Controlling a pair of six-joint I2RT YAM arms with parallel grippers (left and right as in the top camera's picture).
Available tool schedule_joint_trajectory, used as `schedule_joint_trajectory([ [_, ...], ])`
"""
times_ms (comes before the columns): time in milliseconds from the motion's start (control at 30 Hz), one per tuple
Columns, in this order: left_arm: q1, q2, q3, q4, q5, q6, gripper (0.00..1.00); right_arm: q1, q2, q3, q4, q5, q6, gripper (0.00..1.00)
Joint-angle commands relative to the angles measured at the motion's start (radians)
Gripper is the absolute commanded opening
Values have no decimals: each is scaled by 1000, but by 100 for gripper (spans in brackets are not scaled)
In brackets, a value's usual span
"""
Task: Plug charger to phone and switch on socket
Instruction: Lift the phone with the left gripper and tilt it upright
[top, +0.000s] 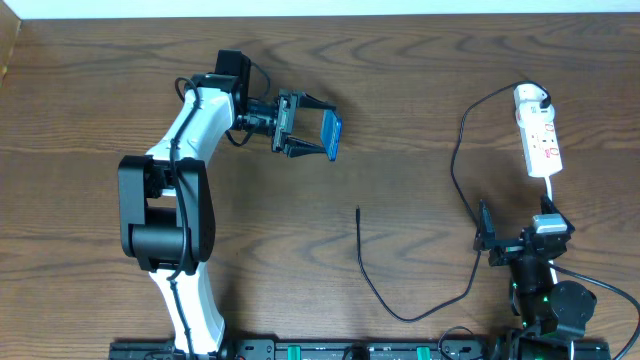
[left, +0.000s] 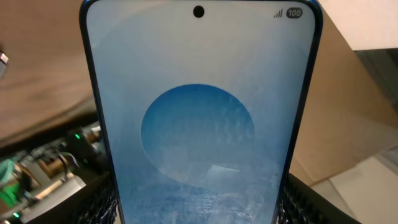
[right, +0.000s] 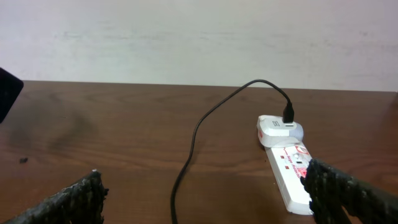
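Left jaws: my left gripper (top: 320, 131) is clamped on the phone (top: 333, 137), fingers on its two long edges.
Right jaws: my right gripper (right: 202, 174) stands wide apart, holding nothing.
Phone: screen lit, edge-on from overhead, well apart from the cable tip (top: 358, 211).
Charger cable (top: 400, 317): tip loose on the table (top: 420, 70), looping round to the white adapter (top: 530, 97).
Adapter: seated in the power strip's far end.
Power strip (top: 545, 148): flat, just ahead of my right gripper.
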Motion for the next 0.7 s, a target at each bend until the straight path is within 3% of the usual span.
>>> schedule_joint_trajectory([
  [0,0,-43,0,-2,102,-69,7,6,-7,-1,-6,5,-5,99],
  [667,0,-43,0,-2,101,-121,7,6,-7,-1,-6,5,-4,99],
])
